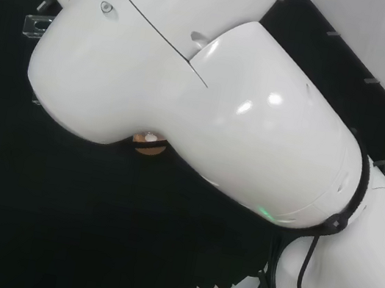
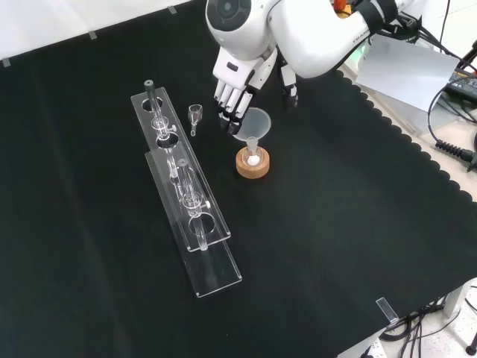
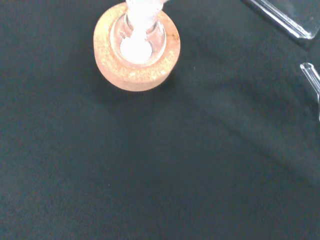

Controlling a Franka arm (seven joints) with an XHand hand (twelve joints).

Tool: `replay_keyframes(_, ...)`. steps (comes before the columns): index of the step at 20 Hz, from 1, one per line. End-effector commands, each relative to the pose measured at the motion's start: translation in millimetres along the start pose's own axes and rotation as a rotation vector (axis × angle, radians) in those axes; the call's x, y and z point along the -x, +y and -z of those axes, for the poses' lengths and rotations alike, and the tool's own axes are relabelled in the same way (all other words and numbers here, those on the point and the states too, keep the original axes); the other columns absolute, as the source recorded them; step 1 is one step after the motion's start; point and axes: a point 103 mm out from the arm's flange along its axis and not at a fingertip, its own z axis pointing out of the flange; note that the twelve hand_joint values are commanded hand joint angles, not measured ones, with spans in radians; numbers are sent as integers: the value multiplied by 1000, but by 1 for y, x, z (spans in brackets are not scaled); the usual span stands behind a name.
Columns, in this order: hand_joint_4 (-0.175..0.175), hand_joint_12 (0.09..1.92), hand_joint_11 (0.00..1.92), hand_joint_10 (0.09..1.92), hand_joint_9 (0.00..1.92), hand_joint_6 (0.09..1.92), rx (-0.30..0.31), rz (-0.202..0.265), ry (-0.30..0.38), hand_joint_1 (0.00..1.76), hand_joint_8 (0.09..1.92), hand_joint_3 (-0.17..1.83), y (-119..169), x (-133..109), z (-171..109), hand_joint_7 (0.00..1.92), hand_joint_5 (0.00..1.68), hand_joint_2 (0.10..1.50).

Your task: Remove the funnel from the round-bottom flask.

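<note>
Black cloth covers the counter [image 2: 358, 224] from edge to edge, with a scalloped border along one side in the front view. The robot hand [image 2: 237, 80] hangs just above and beside the funnel [image 2: 253, 123], fingers [image 2: 227, 101] pointing down and fairly straight, grasping nothing; the fingertips look very near the funnel's rim, though contact cannot be made out. The funnel sits stem-down in the round-bottom flask [image 2: 253, 158], which rests in a cork ring [image 2: 253, 165] and holds something white. In the wrist view the cork ring [image 3: 136, 47] and the white contents are plain to see.

Just left of the funnel in the front view stands a small glass piece [image 2: 195, 114], and beyond it one long clear two-tier rack stands.

Likely risks: a sideways pull could tip the flask off its cork ring and spill the white contents, or lift the flask along with the funnel if the stem binds in the neck. Closing fingers could also knock the small glass piece.

No readable writing can be made out.
</note>
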Motion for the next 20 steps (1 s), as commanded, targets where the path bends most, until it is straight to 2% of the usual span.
replay_keyframes(1,-26,1412,463,826,177,87,-1,-11,-50,501,492,208,0,-3,2,0,51,707)
replay_keyframes(9,-15,1414,457,863,112,87,-22,-11,-86,511,366,178,5,-11,1,0,16,711)
replay_keyframes(15,-13,1415,456,873,102,87,-38,-13,-144,515,347,170,11,-15,0,0,9,710)
replay_keyframes(20,22,1414,456,884,87,87,-48,-9,-148,524,313,162,15,-14,-2,0,0,710)
